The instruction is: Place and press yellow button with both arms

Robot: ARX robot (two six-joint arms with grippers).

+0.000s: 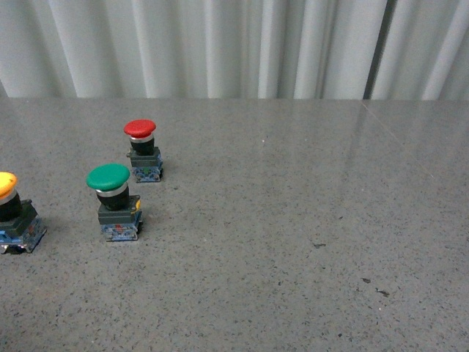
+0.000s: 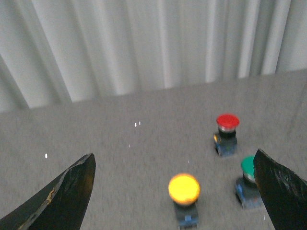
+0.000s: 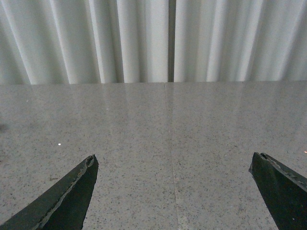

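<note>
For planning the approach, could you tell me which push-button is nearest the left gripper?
The yellow button, centred ahead of the left gripper; the green button sits by one finger, the red button beyond.

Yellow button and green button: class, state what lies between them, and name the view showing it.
Nothing: the table between the yellow button and the green button is bare, as the front view shows.

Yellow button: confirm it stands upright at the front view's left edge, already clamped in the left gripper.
Not clamped. The left wrist view shows the left gripper open wide and clear of the yellow button. It does stand upright at the front view's left edge.
</note>
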